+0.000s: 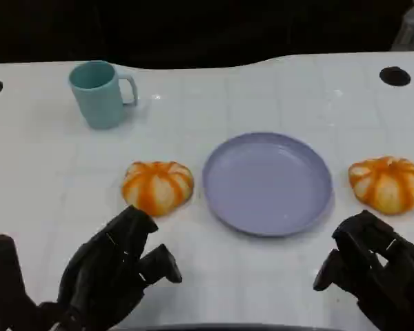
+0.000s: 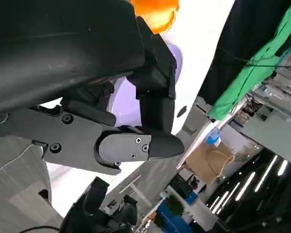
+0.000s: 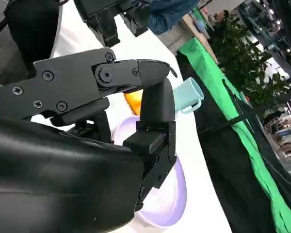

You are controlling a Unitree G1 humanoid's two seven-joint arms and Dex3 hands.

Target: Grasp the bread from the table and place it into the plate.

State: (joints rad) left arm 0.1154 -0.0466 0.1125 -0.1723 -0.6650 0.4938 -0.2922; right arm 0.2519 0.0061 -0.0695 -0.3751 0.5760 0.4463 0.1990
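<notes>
Both hands, left (image 1: 117,276) and right (image 1: 376,272), hovered empty with fingers apparently half-curled, near two buns, one (image 1: 157,186) left and one (image 1: 386,183) right of the plate (image 1: 224,200); a shallow grasp could nudge either away.

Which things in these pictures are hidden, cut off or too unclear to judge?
- Left wrist view: round orange-striped bread bun cut by the picture edge and the left robot hand.
- Right wrist view: same orange bun and flat lilac plate mostly behind the right robot hand.
- Head view: right robot hand cut off by the picture edges.
</notes>
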